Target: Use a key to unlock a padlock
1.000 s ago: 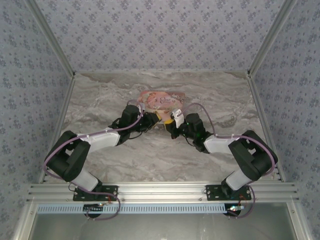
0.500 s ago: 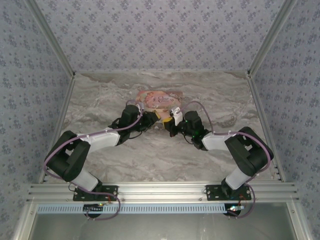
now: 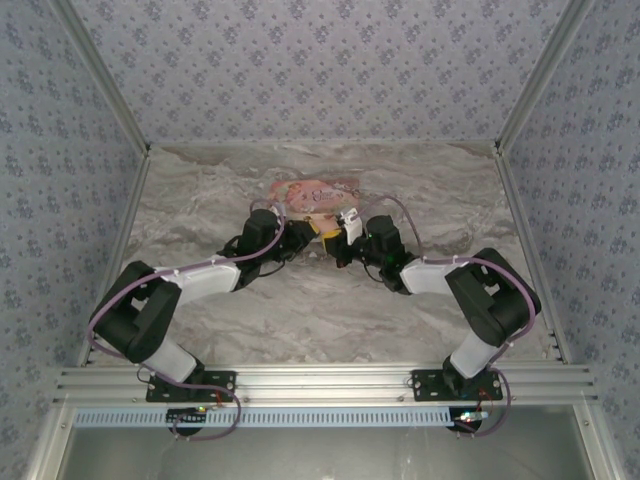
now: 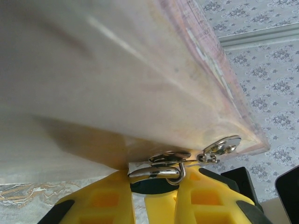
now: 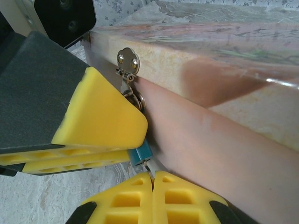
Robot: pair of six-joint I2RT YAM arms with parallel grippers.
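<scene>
My left claw [image 4: 152,189] is squeezed on the little blue padlock [image 5: 140,157]. The padlock hangs by its shiny loop [image 4: 156,171] from the clasp [image 5: 127,58] on the side of the pink box [image 5: 224,93]. My right claw [image 5: 153,179] is pinched tight on the thin key [image 5: 149,167], right under the padlock's blue body. The box sits mid-way across the marble table [image 3: 300,310].

Walls [image 3: 320,70] papered in a small blue-grey flower print close in the upper frame on three sides, with pale trim strips [image 3: 103,75] running down the corners. The table [image 3: 300,320] is grey-white marble pattern, evenly lit, with a metal rail [image 3: 320,378] along its lower edge.
</scene>
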